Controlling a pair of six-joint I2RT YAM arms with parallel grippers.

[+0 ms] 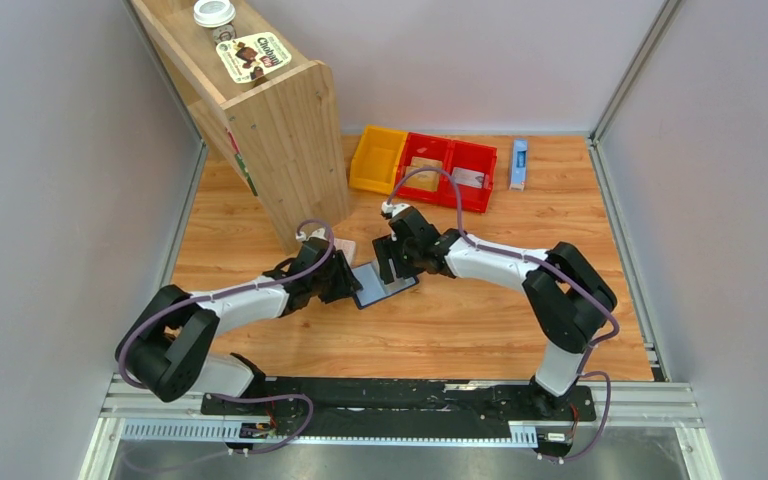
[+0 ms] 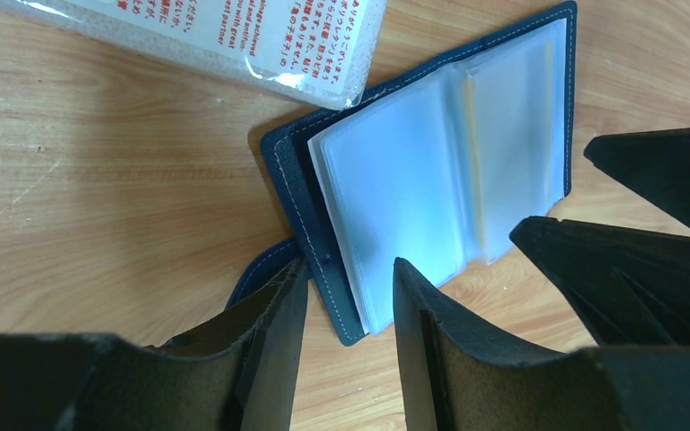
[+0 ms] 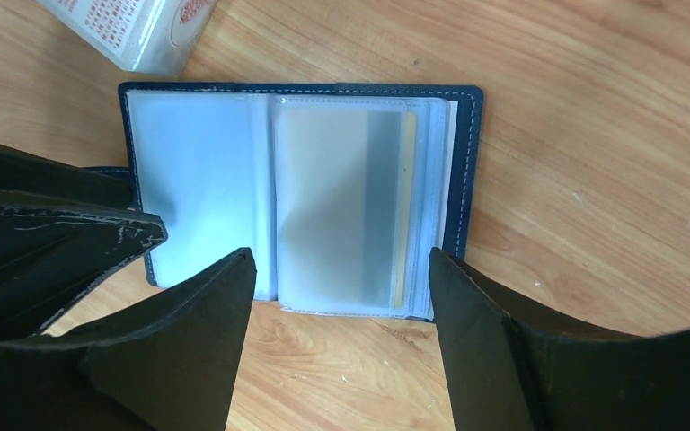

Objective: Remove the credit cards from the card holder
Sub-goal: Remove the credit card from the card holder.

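A navy holder (image 1: 385,285) lay open at the middle of a wooden table (image 1: 480,325), its clear sleeves (image 2: 431,171) facing up and a gripper close on each side. A pink-and-white packet (image 2: 234,36) sat just beside its far-left corner.

The left gripper (image 2: 350,269) was partly open and closing. Its fingers were spread astride the left corner of the holder's cover and clamped nothing. The right gripper (image 3: 341,260) was released, jaws wide, with its tips at either side of the right-hand sleeve stack, at its edge. Inside that stack showed a grey card (image 3: 341,197), with the edge of a tan card (image 3: 405,206) behind it. Both were tucked in the holder and neither was drawn out.

Likely risks:
- **Pinched plastic:** The sleeves looked thin, slick and layered. Closing jaws could pinch plastic along with a card, or catch several sleeves at once. A pull would then lift or drag the whole holder.
- **No anchor:** With the left gripper not clamped on the cover, nothing appeared to hold it down against that pull.
- **Stacked cards:** The two cards lay one behind the other, so both might slide out together, or one might drop.
- **Loose cover:** The free cover could flop shut over the sleeves.
- **Crowding:** The grippers stood close together, so a small path error could knock them into each other. A dragged holder could also shove the packet.
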